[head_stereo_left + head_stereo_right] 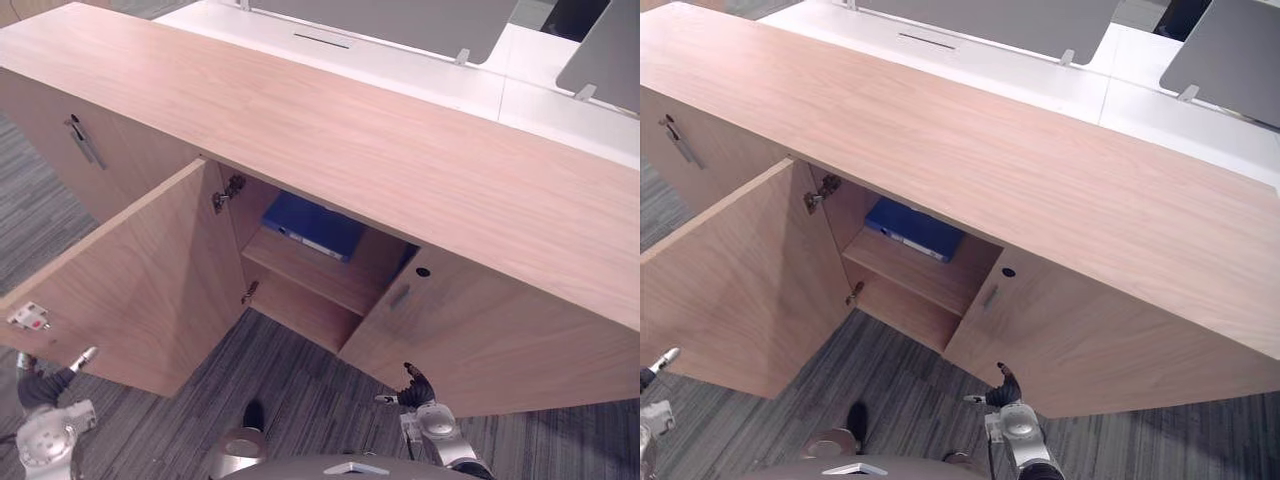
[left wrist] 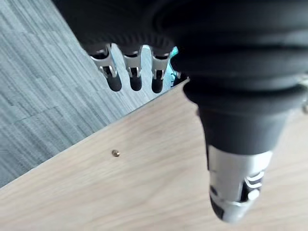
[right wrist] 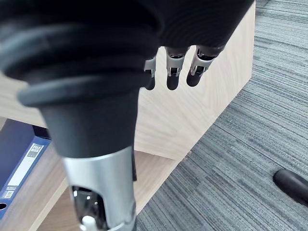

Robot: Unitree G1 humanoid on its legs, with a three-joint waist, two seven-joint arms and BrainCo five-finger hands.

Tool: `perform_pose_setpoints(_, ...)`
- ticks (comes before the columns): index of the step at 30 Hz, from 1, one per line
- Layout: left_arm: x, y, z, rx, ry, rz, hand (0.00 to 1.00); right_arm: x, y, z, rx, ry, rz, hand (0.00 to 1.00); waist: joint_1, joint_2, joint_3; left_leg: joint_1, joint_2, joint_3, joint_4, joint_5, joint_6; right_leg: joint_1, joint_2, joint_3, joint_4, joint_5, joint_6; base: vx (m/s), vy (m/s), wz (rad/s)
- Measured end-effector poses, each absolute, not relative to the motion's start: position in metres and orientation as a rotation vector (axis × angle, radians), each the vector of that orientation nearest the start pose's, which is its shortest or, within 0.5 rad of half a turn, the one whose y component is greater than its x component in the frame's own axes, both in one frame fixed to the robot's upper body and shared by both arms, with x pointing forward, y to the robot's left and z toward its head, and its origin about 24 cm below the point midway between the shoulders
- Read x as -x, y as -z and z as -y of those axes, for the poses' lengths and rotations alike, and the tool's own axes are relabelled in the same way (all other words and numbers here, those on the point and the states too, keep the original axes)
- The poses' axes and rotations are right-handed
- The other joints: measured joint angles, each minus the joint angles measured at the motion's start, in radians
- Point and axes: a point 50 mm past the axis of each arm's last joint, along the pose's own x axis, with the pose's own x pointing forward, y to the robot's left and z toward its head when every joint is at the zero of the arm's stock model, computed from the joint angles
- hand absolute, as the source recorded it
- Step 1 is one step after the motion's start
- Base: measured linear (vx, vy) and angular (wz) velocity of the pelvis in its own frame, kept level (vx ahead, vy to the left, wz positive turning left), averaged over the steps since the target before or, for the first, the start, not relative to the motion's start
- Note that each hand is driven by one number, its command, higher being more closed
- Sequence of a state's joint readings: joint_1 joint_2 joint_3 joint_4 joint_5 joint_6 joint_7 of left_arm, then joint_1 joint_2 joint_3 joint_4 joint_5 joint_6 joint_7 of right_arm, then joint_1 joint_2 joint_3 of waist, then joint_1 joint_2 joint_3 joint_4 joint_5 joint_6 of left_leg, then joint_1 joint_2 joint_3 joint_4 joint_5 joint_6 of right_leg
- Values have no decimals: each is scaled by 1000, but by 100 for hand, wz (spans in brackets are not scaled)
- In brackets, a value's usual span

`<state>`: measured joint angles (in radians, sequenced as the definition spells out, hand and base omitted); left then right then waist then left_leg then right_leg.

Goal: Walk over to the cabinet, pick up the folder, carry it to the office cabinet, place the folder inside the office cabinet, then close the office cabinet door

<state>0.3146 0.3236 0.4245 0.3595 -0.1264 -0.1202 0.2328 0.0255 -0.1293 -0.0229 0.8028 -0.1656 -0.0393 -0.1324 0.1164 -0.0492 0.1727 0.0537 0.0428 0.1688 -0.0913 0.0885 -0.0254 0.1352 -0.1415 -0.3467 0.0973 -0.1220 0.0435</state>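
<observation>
Head views: wooden cabinet (image 1: 420, 170), left door (image 1: 140, 280) standing open. Blue folder (image 1: 318, 230) flat on shelf (image 1: 305, 272) inside. Left hand (image 1: 42, 388) low by open door's outer edge. Right hand (image 1: 416, 384) before shut right door (image 1: 480, 330).
Left wrist view: fingers (image 2: 135, 77) relaxed, empty, over wood panel and carpet (image 2: 38, 86).
Right wrist view: fingers (image 3: 173, 72) loose, holding nothing, folder on shelf nearby.

On my feed, grey striped carpet (image 1: 300, 385) covers the lower part of the frame and shows again at the left edge. A long, low wooden cabinet (image 1: 400, 150) runs diagonally from upper left to right. Behind it, along the top, stands a white desk (image 1: 430, 75) with a dark slot (image 1: 322, 40). The desk carries grey divider panels (image 1: 400, 20) on small silver brackets (image 1: 462, 57). The light is soft and even.
</observation>
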Motion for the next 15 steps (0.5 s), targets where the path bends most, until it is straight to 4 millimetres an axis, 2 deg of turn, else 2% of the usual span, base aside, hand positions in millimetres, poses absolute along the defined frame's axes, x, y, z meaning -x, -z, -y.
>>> perform_pose_setpoints(6, -106, 55, -314, -189, -610, -519, 0, -168, 119, 207, 314, 138, -777, 0, -5, 10, -2, -4, 1, 9, 0, 8, -2, -14, 1, 36, -1, 4, 11, -45, 17, -5)
perform_pose_setpoints(9, -108, 68, -287, -166, -460, -561, 0, -168, 119, 210, 306, 157, -777, 0, -11, 16, -5, -8, 1, 21, 0, 11, 0, -27, 1, 61, -2, 11, 22, -33, 21, -11)
perform_pose_setpoints(12, -102, 78, -262, -140, -368, -601, 0, -164, 120, 211, 302, 167, -787, 0, -21, 34, -14, -16, -1, 24, 0, 14, 2, -33, 2, 68, -8, 19, 29, -15, 17, -3)
perform_pose_setpoints(15, -101, 83, -251, -130, -330, -616, 0, -164, 120, 210, 300, 165, -789, 0, -32, 43, -17, -16, 1, 25, 0, 19, 2, -35, 8, 86, -12, 20, 32, -10, 3, 0)
